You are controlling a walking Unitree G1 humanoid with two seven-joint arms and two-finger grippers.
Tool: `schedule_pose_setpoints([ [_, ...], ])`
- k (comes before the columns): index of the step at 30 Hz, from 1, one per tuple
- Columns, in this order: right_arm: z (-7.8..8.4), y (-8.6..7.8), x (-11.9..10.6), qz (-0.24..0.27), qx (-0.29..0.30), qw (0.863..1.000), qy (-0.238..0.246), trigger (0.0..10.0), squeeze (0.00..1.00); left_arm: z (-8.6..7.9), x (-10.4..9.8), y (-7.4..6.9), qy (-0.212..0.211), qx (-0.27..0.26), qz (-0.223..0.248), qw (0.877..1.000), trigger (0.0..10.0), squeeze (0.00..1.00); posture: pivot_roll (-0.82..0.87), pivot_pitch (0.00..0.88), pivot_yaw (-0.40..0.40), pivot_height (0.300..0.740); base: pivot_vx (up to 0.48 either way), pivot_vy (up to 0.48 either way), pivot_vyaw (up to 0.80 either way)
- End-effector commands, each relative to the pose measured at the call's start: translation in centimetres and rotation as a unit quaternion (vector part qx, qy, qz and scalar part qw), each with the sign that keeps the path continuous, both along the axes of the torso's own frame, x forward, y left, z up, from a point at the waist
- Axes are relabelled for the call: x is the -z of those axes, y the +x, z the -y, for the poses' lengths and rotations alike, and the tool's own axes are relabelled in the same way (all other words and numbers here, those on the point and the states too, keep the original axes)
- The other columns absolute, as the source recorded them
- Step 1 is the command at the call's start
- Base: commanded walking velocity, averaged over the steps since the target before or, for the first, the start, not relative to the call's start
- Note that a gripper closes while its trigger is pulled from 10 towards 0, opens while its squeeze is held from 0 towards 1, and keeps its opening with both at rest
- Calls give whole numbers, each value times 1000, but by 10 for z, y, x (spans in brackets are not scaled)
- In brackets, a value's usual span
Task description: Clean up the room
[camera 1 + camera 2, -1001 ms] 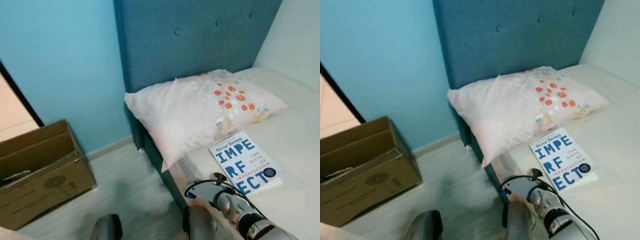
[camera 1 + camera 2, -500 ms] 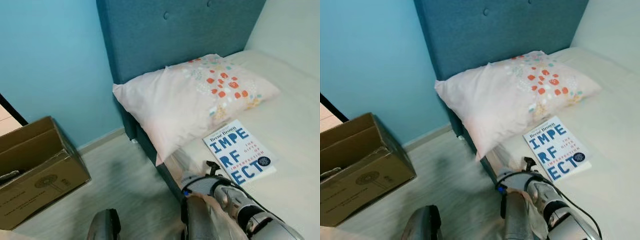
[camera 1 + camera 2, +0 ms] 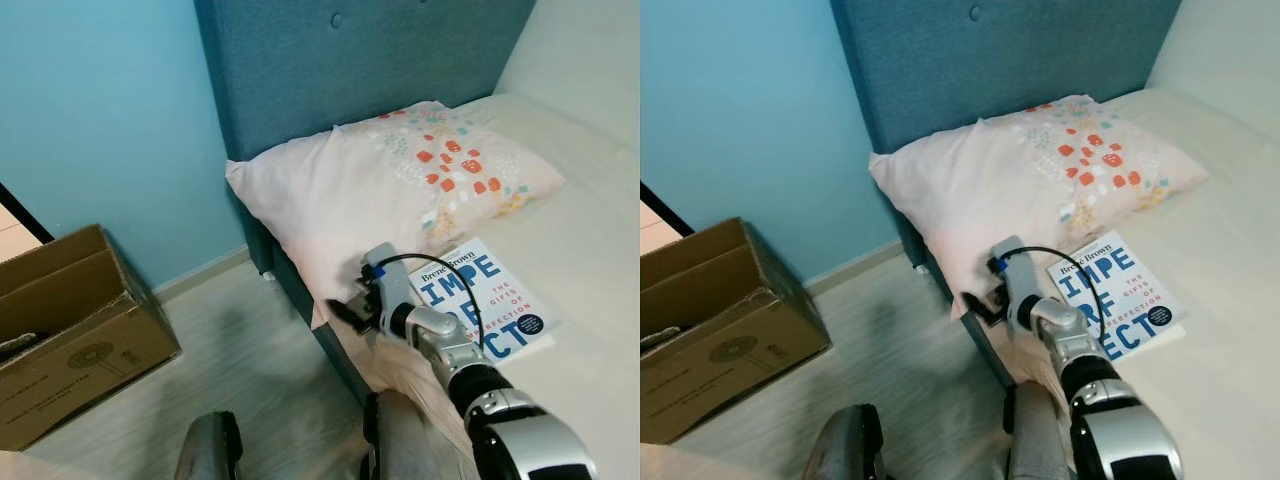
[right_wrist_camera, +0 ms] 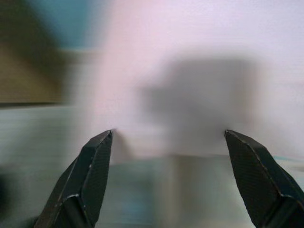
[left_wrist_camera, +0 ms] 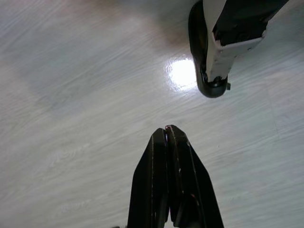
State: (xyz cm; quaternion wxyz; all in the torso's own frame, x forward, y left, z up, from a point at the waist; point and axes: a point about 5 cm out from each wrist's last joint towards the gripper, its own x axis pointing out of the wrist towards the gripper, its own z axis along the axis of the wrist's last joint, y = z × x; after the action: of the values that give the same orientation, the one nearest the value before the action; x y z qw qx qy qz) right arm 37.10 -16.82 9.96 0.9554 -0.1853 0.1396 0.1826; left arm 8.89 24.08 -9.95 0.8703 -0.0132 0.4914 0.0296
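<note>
A pale pink pillow (image 3: 400,190) with orange and teal dots lies at the head of the bed, its corner hanging over the mattress edge. A white book (image 3: 495,300) with big blue letters lies flat on the mattress (image 3: 590,250) just below the pillow. My right gripper (image 3: 345,310) is raised to the bed edge, beside the pillow's overhanging corner and left of the book. In the blurred right wrist view the right gripper (image 4: 168,135) is open, with pink fabric ahead. My left gripper (image 5: 166,129) hangs shut over the floor, holding nothing.
A teal padded headboard (image 3: 350,70) stands against the light blue wall. An open cardboard box (image 3: 70,330) sits on the pale wood floor (image 3: 230,370) at the left. My own foot (image 5: 211,71) shows near the left gripper.
My right arm has lifted from low by my legs up to the bed edge at the pillow's corner. The camera has shifted a little; pillow and book lie as before.
</note>
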Motion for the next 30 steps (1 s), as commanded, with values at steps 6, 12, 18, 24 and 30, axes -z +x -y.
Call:
schedule_pose_setpoints([
  [6,30,-9,20,-7,48,974,-220,10000,0,-2,3,-16,2,3,-25,1000,10000,0,63,277,-12,595,0,0,0],
  [12,37,-18,34,-65,24,958,-279,10000,0,-4,3,-16,3,2,-24,1000,10000,0,67,281,-12,595,0,0,0],
  [18,38,-23,41,-61,16,933,-354,10000,0,-5,2,-17,4,0,-24,1000,10000,0,66,277,-12,595,0,0,0],
  [24,45,-22,39,-27,61,924,-376,10000,0,-6,2,-18,5,2,-24,1000,10000,0,72,277,-9,595,0,0,0],
  [30,52,-21,33,-5,90,911,-402,10000,0,-7,2,-18,6,3,-24,1000,10000,0,72,279,-8,595,0,0,0],
])
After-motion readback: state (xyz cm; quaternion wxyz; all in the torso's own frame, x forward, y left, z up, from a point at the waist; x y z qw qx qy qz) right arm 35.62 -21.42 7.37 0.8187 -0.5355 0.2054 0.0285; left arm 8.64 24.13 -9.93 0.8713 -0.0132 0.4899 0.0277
